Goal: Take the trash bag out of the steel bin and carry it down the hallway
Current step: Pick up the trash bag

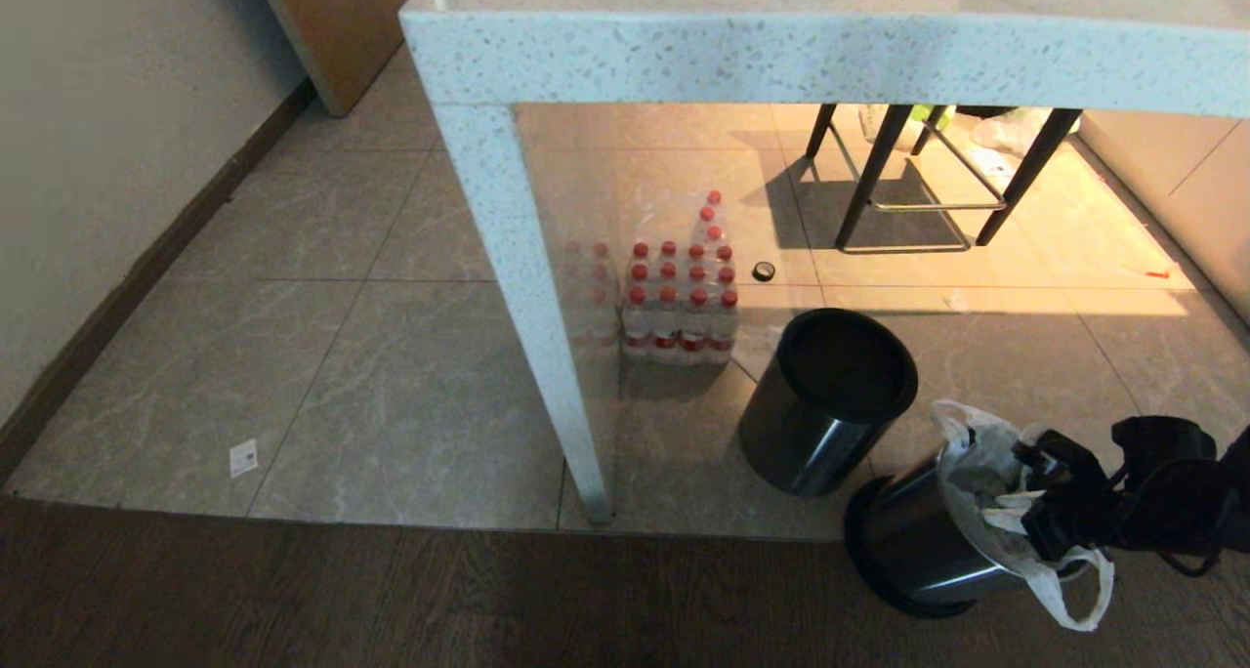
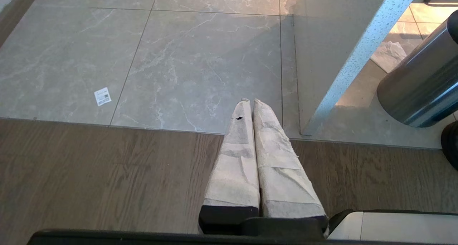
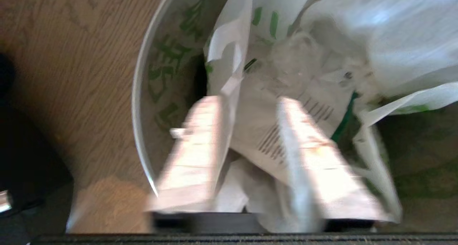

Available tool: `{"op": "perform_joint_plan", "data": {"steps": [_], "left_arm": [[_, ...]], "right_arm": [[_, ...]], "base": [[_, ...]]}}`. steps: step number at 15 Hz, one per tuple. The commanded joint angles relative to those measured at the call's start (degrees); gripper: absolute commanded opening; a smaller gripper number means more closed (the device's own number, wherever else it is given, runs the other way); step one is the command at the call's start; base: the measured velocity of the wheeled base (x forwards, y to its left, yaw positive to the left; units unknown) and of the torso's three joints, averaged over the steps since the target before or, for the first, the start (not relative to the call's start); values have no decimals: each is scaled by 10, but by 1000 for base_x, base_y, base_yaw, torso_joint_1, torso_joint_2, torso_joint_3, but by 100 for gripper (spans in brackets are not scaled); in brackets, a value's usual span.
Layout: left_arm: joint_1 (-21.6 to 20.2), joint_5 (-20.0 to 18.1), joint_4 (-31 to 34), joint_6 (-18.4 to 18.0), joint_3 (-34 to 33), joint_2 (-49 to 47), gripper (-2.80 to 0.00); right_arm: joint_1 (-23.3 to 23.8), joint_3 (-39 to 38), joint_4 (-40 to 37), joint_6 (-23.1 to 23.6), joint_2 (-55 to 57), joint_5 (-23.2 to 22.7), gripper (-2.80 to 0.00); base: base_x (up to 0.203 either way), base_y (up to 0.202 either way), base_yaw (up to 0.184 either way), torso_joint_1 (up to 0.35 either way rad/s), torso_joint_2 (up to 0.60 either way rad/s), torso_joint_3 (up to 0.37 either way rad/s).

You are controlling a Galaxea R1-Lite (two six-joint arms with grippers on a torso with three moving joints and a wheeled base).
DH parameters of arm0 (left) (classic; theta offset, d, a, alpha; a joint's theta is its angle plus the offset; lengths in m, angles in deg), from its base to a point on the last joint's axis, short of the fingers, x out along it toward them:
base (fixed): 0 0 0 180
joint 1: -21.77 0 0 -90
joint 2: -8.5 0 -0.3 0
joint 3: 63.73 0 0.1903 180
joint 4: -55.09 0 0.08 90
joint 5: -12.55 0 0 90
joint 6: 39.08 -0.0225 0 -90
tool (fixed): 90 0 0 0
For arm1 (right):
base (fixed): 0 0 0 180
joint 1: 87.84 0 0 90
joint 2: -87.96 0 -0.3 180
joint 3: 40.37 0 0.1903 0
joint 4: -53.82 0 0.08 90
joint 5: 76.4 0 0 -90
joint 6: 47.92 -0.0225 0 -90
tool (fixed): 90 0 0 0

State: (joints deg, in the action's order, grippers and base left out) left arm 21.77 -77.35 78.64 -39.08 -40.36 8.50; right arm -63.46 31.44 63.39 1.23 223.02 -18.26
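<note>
I see glossy grey-beige marble-look tile floor (image 1: pixel 391 355), dark wood plank strip (image 1: pixel 293 600) nearest me. On tiles: shrink-wrapped pack of red-capped water bottles (image 1: pixel 681 297), near-black cylinder bin (image 1: pixel 828 399), small white paper label (image 1: pixel 243 457), speckled white table's leg (image 1: pixel 527 307). Silvery brushed-steel bin (image 1: pixel 918 541) sits on wood strip.

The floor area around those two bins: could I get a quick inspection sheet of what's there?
Surface: grey tile floor meeting dark wood floor.
Job's things: white trash bag still in the steel bin, handles hanging over the rim.
Clutter: dark bin, pack of bottles, paper label.
Grippers: right gripper open over the bag; left gripper shut, parked above the floor.
Cables: black cable on the right arm.
Surroundings: speckled table, stool, wall.
</note>
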Motion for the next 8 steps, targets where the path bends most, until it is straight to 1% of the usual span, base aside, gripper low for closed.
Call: {"op": "perform_joint_plan", "data": {"steps": [1,3,8], "left_arm": [[0,0,0,0,-1,1,-280],[0,1,0,0,-1,0,-280],[0,1,0,0,-1,0,-280]], "right_arm": [[0,-5,-2,2,1,-1,0],[1,-8,-1,3,-4,-3,0],[2,-28,1,13,-63,0,0]], "base": [[0,0,0,0,0,0],[0,0,0,0,0,0],[0,0,0,0,0,0]]}}
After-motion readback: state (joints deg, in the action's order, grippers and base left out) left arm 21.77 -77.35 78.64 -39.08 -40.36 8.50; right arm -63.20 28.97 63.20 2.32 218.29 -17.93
